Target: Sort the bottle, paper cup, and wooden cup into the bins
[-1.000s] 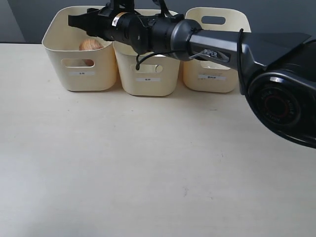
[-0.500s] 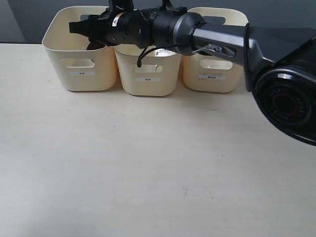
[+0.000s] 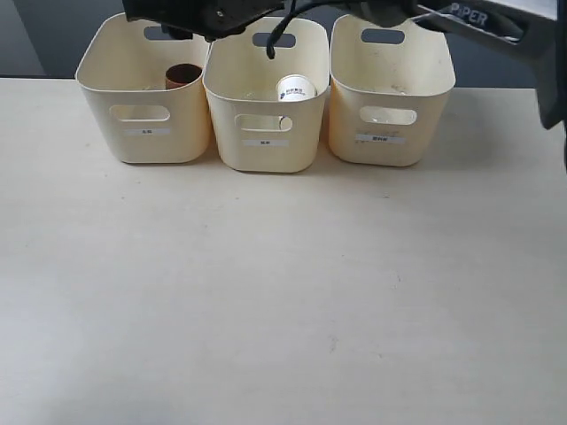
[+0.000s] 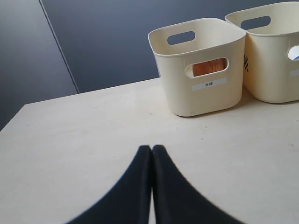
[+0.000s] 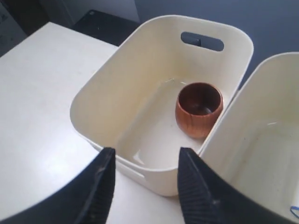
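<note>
While wide apart and empty, right gripper (image 5: 146,156) with wooden cup (image 5: 199,108) ahead and below, upright inside bin (image 5: 117,88).

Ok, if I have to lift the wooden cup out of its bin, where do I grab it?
By the rim, from straight above. The wooden cup stands upright, mouth open, close to the bin's wall beside the middle bin, so a side approach looks blocked. Probably pinch its lip, inside and out.

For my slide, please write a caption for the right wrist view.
Open right gripper over a cream bin holding the upright wooden cup.
</note>
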You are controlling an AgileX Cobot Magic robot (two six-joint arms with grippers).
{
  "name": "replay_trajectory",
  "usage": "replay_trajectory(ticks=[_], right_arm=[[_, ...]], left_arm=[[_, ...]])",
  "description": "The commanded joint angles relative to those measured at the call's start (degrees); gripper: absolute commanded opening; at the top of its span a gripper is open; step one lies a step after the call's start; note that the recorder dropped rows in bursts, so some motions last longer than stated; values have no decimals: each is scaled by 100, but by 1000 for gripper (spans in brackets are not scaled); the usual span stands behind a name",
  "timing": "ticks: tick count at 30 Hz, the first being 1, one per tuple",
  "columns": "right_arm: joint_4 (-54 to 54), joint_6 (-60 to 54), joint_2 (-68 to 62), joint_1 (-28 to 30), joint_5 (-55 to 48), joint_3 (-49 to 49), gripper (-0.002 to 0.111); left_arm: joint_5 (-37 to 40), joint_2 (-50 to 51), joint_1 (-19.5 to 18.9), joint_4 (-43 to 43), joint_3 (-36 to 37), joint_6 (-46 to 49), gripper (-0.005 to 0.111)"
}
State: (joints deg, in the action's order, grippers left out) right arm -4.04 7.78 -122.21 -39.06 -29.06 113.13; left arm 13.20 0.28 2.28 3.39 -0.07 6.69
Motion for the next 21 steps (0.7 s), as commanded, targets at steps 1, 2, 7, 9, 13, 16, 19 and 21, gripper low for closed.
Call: replay_trajectory(ticks=[1, 2, 7, 9, 13, 16, 19, 21], right_arm=[[120, -33, 288, 38, -617, 25, 42], [120, -33, 348, 38, -724, 25, 42], [404, -11, 699, 38, -1284, 25, 42], [524, -11, 873, 38, -1587, 25, 42], [706, -1, 1226, 38, -2191, 25, 42], [899, 136, 1501, 38, -2587, 14, 42], [1049, 234, 1769, 38, -2961, 14, 42], [1182, 302, 1971, 38, -3248, 14, 42]], left_arm=[[-17, -28, 18, 33, 7, -11, 0], [-17, -28, 18, 33, 7, -11, 0], [-34, -28, 18, 33, 7, -11, 0], [-34, -28, 18, 33, 7, -11, 0], [-34, -28, 18, 33, 7, -11, 0], [-34, -28, 18, 33, 7, -11, 0], [-34, -28, 18, 33, 7, -11, 0], [-34, -28, 18, 33, 7, -11, 0]])
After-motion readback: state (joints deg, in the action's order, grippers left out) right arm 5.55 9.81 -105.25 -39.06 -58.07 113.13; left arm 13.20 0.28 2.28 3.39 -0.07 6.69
